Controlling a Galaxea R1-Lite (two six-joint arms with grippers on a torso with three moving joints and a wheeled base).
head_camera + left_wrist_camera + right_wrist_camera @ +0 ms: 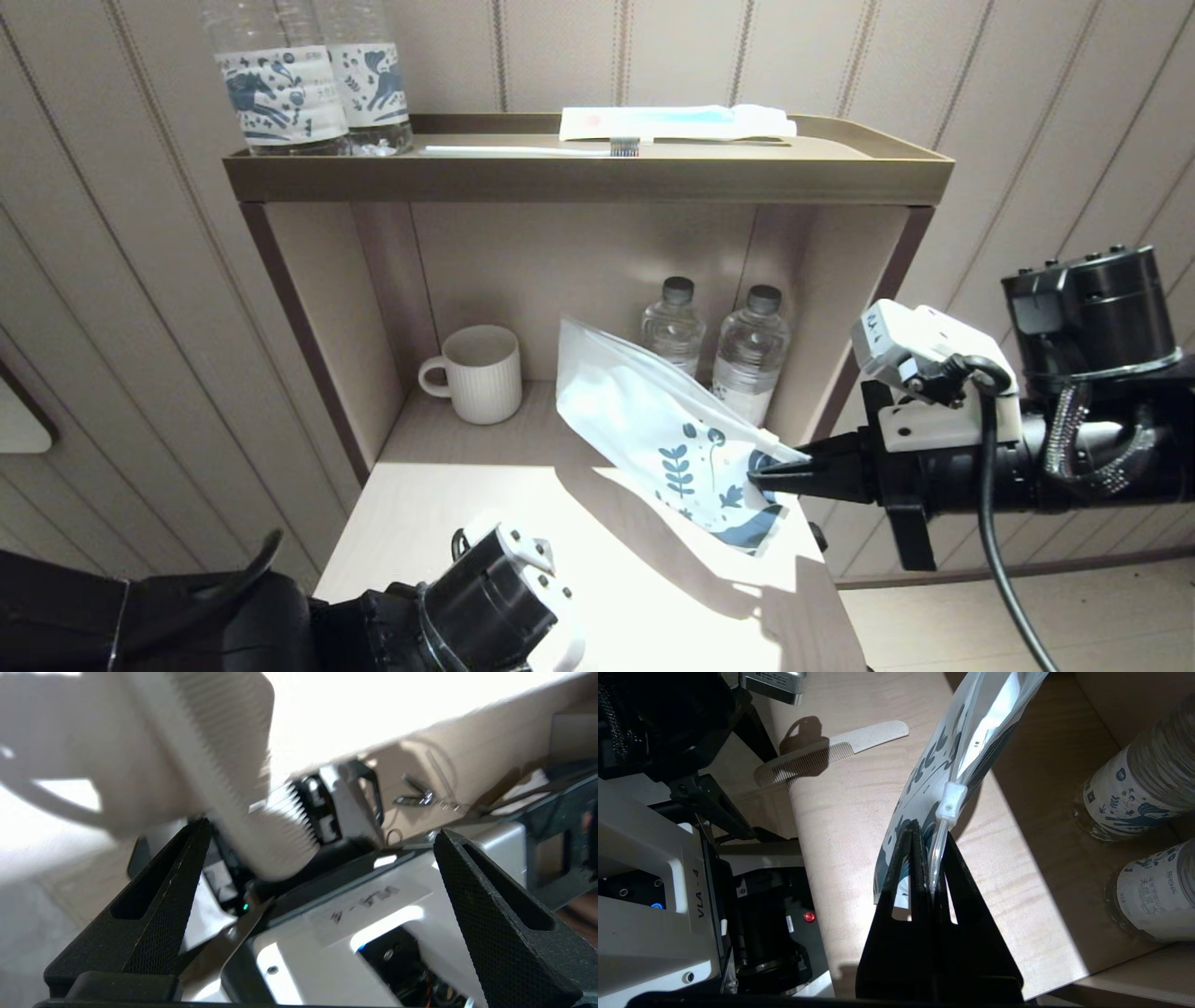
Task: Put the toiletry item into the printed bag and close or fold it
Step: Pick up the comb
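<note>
The wooden worktop [467, 504] carries a cream comb [831, 751] near the left gripper [317, 877], whose fingers are spread wide. The printed bag [653, 429] hangs tilted above the worktop, its printed zip end pinched by the right gripper [761, 474].

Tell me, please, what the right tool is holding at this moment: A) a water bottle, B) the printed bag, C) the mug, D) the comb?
B: the right tool is shut on the printed bag at its zip end, lifting it off the shelf, while the comb lies on the surface near the open left tool.
</note>
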